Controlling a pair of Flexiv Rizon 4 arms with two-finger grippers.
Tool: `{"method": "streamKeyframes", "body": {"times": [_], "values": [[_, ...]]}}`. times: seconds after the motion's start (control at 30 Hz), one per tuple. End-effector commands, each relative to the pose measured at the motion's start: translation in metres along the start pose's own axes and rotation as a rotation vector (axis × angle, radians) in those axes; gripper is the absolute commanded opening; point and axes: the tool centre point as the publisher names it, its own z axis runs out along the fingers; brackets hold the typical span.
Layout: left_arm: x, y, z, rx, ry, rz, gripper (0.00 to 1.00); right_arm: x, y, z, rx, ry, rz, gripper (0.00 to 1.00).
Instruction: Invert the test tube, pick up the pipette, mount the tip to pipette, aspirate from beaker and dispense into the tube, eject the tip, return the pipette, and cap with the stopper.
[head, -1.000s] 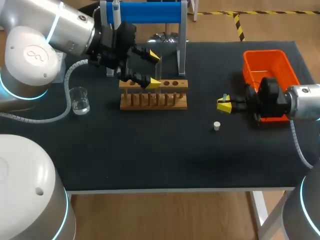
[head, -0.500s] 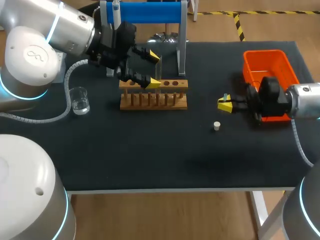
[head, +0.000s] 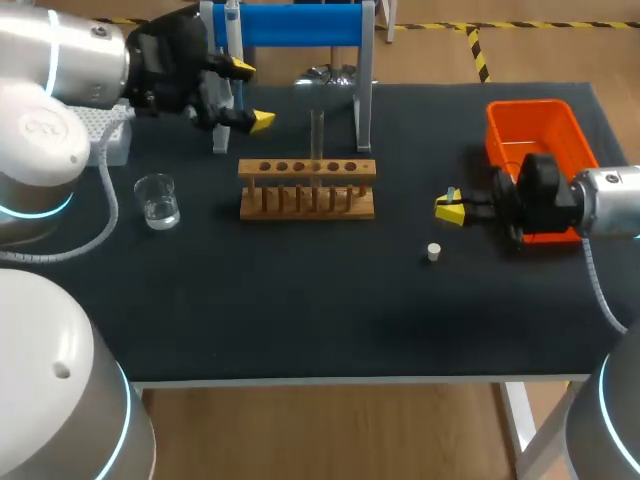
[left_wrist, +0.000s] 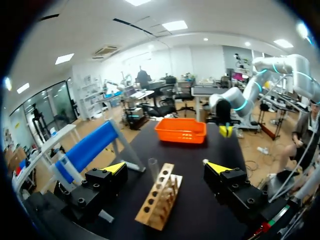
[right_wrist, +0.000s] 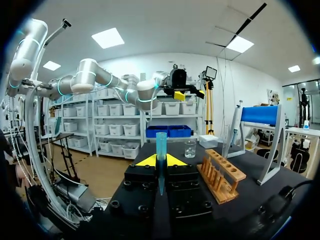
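A clear test tube (head: 317, 133) stands upright in the wooden rack (head: 307, 188). My left gripper (head: 250, 94) hangs open and empty up and to the left of the rack, beside the blue pipette stand (head: 295, 24) where the pipette (head: 232, 22) hangs. In the left wrist view the tube (left_wrist: 152, 168) and rack (left_wrist: 158, 202) lie ahead of the spread fingers. My right gripper (head: 450, 209) is shut on a teal pipette tip (right_wrist: 161, 149), right of the rack. The beaker (head: 158, 200) sits left of the rack. A white stopper (head: 434, 252) lies below the right gripper.
An orange bin (head: 535, 135) stands at the right behind my right arm. A white tip box (head: 112, 135) sits at the far left, partly hidden by my left arm. The stand's legs (head: 364, 110) rise just behind the rack.
My left gripper has drawn back up and to the left, away from the rack, leaving the tube standing in it. The right arm has not moved.
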Motion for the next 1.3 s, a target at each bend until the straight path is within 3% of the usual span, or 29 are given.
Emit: {"method": "streamKeyframes", "body": {"times": [0.03,0.23,0.5,0.9,1.3], "values": [[-0.022,0.009,0.003,-0.025,-0.076,-0.034,1.0,0.001,0.0,-0.001,0.001,-0.001,-0.001,0.0],[-0.061,0.022,0.007,-0.055,-0.225,-0.114,1.0,0.001,0.0,-0.001,0.001,-0.001,-0.001,0.0],[-0.093,0.038,0.008,-0.092,-0.445,-0.219,1.0,0.001,0.0,-0.001,0.001,-0.001,-0.001,0.0],[-0.121,0.047,0.02,-0.109,-0.656,-0.285,1.0,0.001,0.0,-0.001,0.001,-0.001,-0.001,0.0],[-0.144,0.042,0.025,-0.037,-0.85,-0.297,1.0,0.001,0.0,-0.001,0.001,-0.001,-0.001,0.0]]}}
